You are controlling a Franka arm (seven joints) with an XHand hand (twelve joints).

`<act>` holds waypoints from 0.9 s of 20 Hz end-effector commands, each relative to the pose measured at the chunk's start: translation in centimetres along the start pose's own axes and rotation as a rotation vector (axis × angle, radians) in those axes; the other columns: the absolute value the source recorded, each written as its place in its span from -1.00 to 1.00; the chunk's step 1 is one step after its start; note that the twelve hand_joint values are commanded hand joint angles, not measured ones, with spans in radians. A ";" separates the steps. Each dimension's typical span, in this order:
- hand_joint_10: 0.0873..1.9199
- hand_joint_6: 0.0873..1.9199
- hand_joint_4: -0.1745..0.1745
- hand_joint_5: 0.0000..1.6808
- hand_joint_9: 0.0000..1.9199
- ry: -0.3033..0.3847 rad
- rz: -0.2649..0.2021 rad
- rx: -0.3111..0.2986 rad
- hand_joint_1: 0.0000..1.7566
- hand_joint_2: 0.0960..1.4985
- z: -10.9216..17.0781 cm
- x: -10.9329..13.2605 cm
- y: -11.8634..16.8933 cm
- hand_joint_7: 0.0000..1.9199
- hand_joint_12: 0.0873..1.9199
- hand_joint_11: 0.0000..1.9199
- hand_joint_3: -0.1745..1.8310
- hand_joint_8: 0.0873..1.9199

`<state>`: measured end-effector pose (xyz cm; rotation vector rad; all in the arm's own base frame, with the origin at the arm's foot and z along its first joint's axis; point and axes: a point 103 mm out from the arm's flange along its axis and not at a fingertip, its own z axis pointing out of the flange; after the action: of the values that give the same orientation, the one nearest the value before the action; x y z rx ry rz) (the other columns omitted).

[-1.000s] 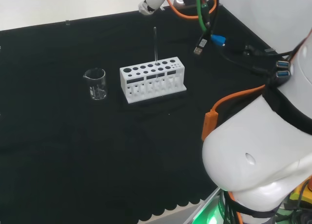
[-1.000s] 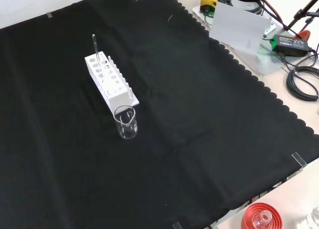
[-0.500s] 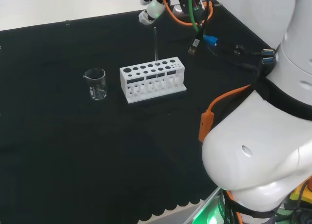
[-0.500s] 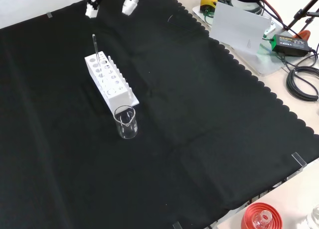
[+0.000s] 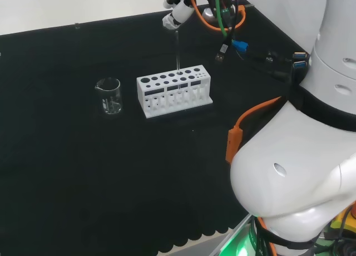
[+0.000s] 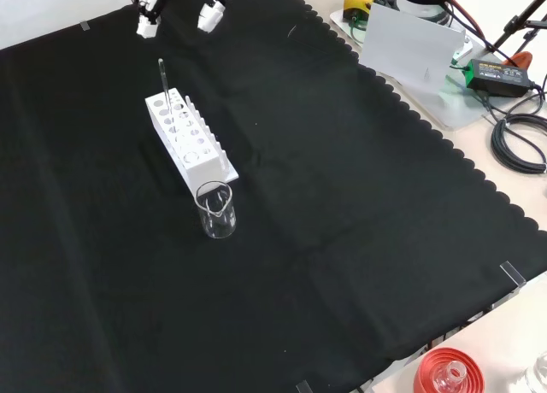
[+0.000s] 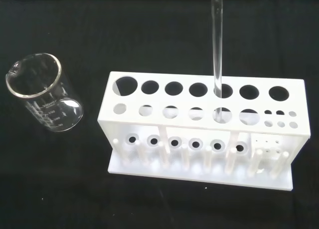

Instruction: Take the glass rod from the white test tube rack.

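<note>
A black cloth with a scalloped edge (image 6: 359, 265) covers the pale bench top (image 6: 513, 231). In the front view, beyond the cloth's right edge, lie a tilted white board (image 6: 410, 44), a coiled black cable (image 6: 521, 145) and, near, a red ribbed ring (image 6: 449, 372).

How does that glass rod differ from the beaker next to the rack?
The rod is thin and tall; the beaker is wide and squat. The rod stands upright in a hole of the white rack, rising well above it, while the beaker stands by itself on the black cloth beside the rack. The beaker has printed marks and a pouring lip; the rod looks plain. Both are clear.
</note>
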<state>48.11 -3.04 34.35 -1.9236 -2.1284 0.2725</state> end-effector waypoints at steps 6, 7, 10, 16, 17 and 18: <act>-0.12 -1.00 -0.72 -0.53 -0.46 0.012 -0.001 0.030 -0.25 0.01 2.2 -1.3 2.2 -0.56 0.46 -0.59 -0.27 -0.15; -0.12 -1.00 -0.72 -0.53 -0.46 0.013 -0.003 0.031 -0.25 0.01 2.3 -1.4 2.2 -0.56 0.46 -0.59 -0.27 -0.15; -0.12 -1.00 -0.73 -0.52 -0.45 0.005 -0.011 0.050 -0.26 0.01 2.6 -1.6 2.7 -0.54 0.46 -0.58 -0.27 -0.15; -0.12 -1.00 -0.76 -0.50 -0.43 0.029 -0.019 0.049 -0.27 0.02 4.2 -2.5 4.2 -0.50 0.45 -0.57 -0.27 -0.14; -0.12 -1.00 -0.77 -0.50 -0.42 0.027 -0.020 0.049 -0.27 0.02 4.4 -2.6 4.3 -0.49 0.45 -0.57 -0.27 -0.14; -0.13 -1.00 -0.78 -0.49 -0.41 0.026 -0.024 0.042 -0.27 0.02 4.5 -2.8 4.5 -0.48 0.45 -0.56 -0.27 -0.14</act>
<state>50.40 -4.58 29.59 -1.8726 -2.0968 0.3114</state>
